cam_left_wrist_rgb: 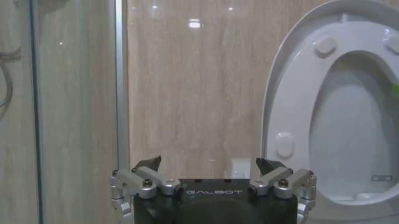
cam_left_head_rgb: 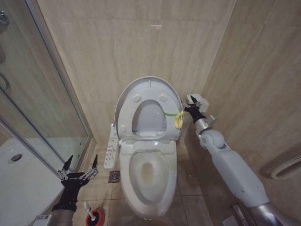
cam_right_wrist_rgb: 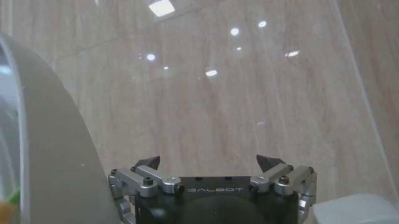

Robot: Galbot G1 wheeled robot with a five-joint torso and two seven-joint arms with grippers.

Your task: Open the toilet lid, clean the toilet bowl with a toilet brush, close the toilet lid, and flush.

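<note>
Right gripper (cam_left_head_rgb: 193, 106) sits spread open and empty just beside the yellow ring (cam_left_head_rgb: 178, 119) on the toilet lid (cam_left_head_rgb: 146, 89), which stands upright against the wall. Left gripper (cam_left_head_rgb: 79, 165), also open, hovers above the toilet brush (cam_left_head_rgb: 90, 214), still and pointing level ahead.

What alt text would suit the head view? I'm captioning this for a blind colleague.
A white toilet bowl stands open, its toilet lid and seat raised against the tiled wall. The open right gripper sits beside the lid's yellow ring; the open left gripper hovers above the toilet brush in its red holder.
</note>
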